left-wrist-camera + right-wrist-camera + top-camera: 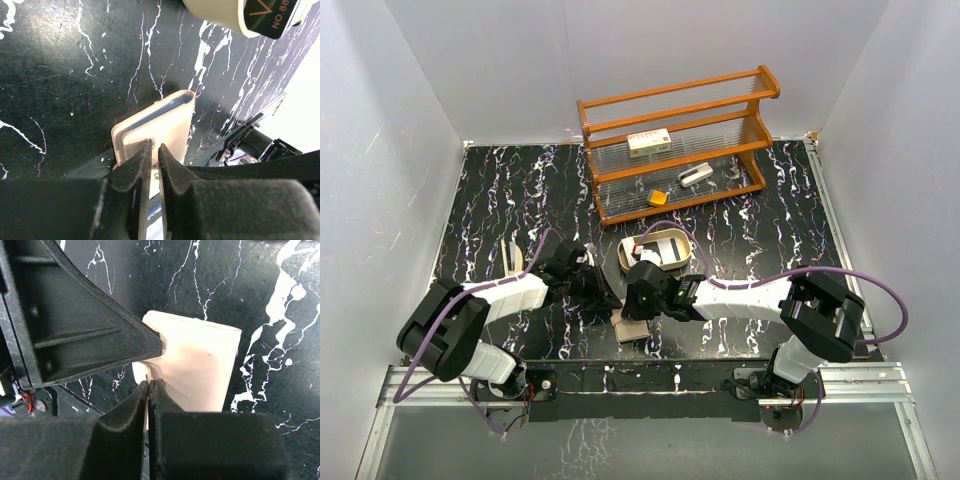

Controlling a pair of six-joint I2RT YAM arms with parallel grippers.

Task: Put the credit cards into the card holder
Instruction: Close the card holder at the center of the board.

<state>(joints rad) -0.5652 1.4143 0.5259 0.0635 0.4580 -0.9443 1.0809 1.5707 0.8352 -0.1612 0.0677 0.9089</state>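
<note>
One card holder [632,328] pinched by right gripper | left gripper closed tight beside it | credit cards obscured, uncounted

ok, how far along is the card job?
Done: a bluish card seems seated inside the card holder. In hand: right gripper pinches its flap; left gripper is shut at its edge. Left: a pale flat piece lying apart may be another card.

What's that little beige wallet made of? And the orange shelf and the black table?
The card holder looks like smooth matte leather or faux leather: tan, with soft rounded edges. The shelf seems varnished wood: orange-brown and shiny. The table is black with white veins, marble-look, maybe printed.
</note>
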